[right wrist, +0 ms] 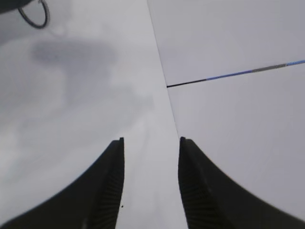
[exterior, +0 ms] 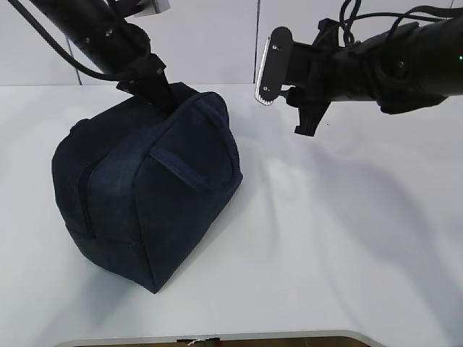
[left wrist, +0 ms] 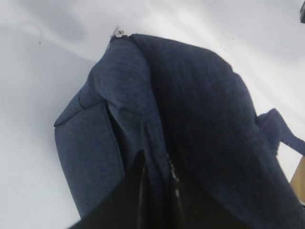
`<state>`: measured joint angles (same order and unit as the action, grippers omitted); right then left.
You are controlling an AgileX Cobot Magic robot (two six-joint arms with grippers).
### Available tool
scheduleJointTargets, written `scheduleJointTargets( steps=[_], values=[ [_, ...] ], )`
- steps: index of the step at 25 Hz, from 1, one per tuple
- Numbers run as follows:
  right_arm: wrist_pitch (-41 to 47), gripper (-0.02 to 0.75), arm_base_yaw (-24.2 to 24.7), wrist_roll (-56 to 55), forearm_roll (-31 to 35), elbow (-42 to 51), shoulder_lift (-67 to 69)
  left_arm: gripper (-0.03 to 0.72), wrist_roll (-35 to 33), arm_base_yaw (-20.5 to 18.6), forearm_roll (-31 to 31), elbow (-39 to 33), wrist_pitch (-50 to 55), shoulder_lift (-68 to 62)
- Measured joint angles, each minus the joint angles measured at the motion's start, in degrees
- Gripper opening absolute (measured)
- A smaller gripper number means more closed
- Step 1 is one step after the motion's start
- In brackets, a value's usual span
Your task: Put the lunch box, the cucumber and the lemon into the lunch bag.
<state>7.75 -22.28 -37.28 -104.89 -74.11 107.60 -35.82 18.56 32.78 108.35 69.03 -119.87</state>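
Lunch bag (exterior: 145, 210) work looks nearly over, judging by how things lie. My left gripper (exterior: 155, 92) is pressed into the top rear of the bag, and in my left wrist view its fingers (left wrist: 143, 191) are clenched tight with dark navy fabric bunched between and around them. I read that as a pinch on the bag's cloth near the seam, though I cannot make out exactly what part lies between the pads. My right gripper (right wrist: 150, 157) hangs in the air above the table (exterior: 347, 238), well apart from the bag, its jaws standing partly apart with nothing between them.

Moving outward, the bag sits on the left half of the table, boxy and upright, one strap handle (exterior: 192, 172) draped across its near face. A dark cable loop (right wrist: 34, 14) shows at the corner of my right wrist view.

Neither the lunch box, the cucumber nor the lemon is visible anywhere on the tabletop. My guess is that all three are already inside, but the bag's interior is hidden from every view. Whether the zipper is shut I cannot tell.
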Motion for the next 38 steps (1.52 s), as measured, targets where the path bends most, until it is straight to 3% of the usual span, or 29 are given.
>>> scheduleJointTargets(
  steps=[6, 19, 27, 31, 38],
  values=[
    [2.82, 0.314, -1.31, -3.02, 0.36, 1.72, -1.17, 0.015, 0.13, 0.00, 0.00, 0.00, 0.00, 0.00],
    [17.18, 0.314, -6.08, -3.47, 25.24, 1.72, -1.91, 0.016, 1.14, 0.00, 0.00, 0.00, 0.00, 0.00],
    [29.45, 0.314, -11.63, -1.36, 31.62, 1.72, -2.02, 0.022, 6.45, 0.00, 0.00, 0.00, 0.00, 0.00],
    [33.10, 0.314, -13.17, 2.58, 41.28, 1.72, -2.02, 0.029, 8.76, 0.00, 0.00, 0.00, 0.00, 0.00],
    [42.75, 0.314, -13.27, 13.71, 63.82, -3.73, -2.02, 0.048, 10.17, 0.00, -0.13, 0.00, 0.00, 0.00]
  ],
)
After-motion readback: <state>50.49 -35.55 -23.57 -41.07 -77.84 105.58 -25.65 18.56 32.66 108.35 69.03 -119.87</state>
